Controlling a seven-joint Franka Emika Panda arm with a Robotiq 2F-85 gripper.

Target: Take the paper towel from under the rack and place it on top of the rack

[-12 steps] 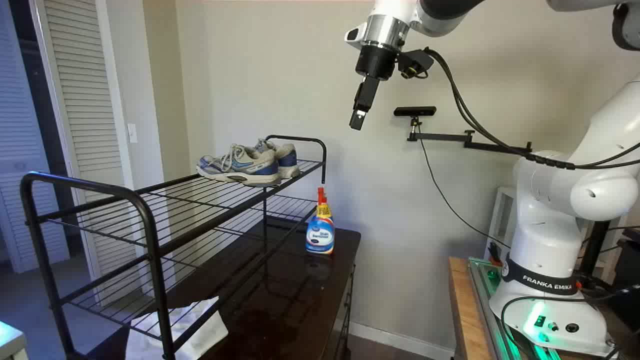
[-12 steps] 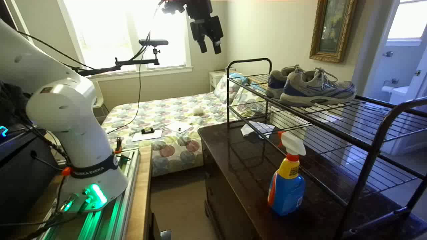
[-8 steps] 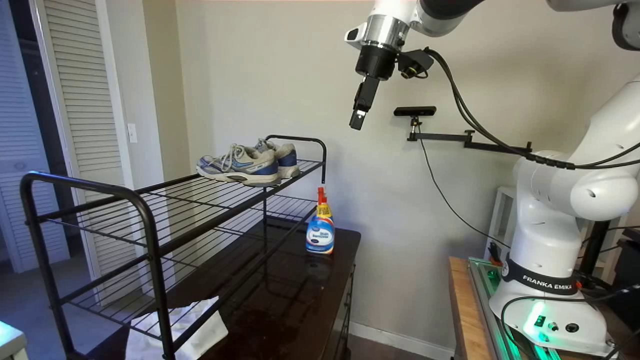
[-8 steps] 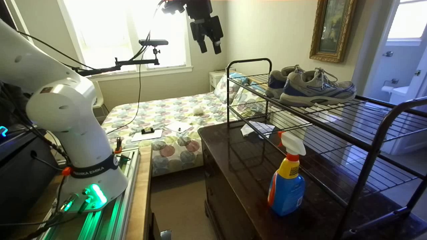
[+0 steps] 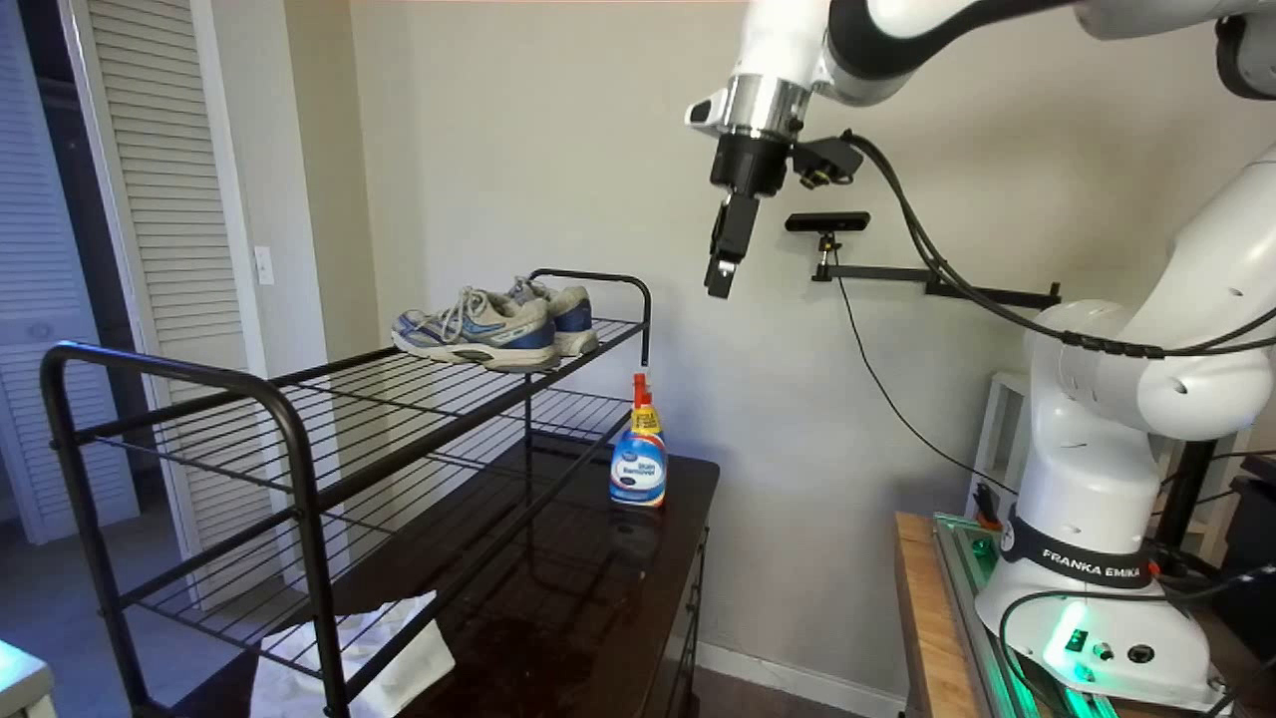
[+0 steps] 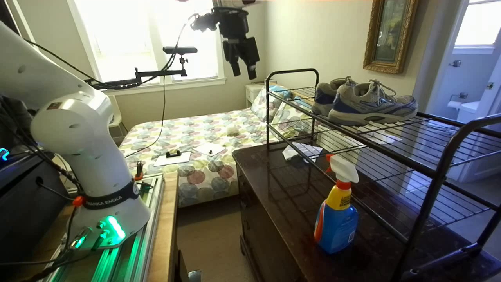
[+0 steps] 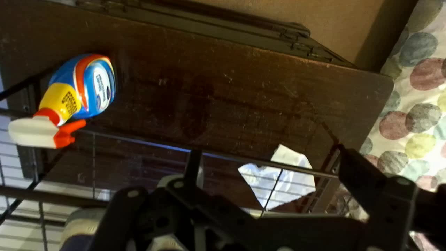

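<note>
Gripper (image 6: 244,74), black: fingers apart. Lower than gripper: wire rack (image 5: 439,433); paper towel (image 7: 291,184), white, crumpled, beneath rack.

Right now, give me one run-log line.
black two-fingered pincer: open, empty; crumpled white paper towel: at least partly under black tubular metal rack; placement: not yet

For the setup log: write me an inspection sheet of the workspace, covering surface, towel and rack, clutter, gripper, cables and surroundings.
Surface: dark wooden tabletop, glossy.
Job's things: white paper towel, crumpled, lying beneath the lower shelf of the black wire rack.
Clutter: sneakers on top of the rack; spray bottle upright on the tabletop.
Gripper: open, in mid-air; nothing seen in its grasp.
Cables: black cables curve from beside the gripper across the arm.
Surroundings: bed, window, louvered door.
</note>
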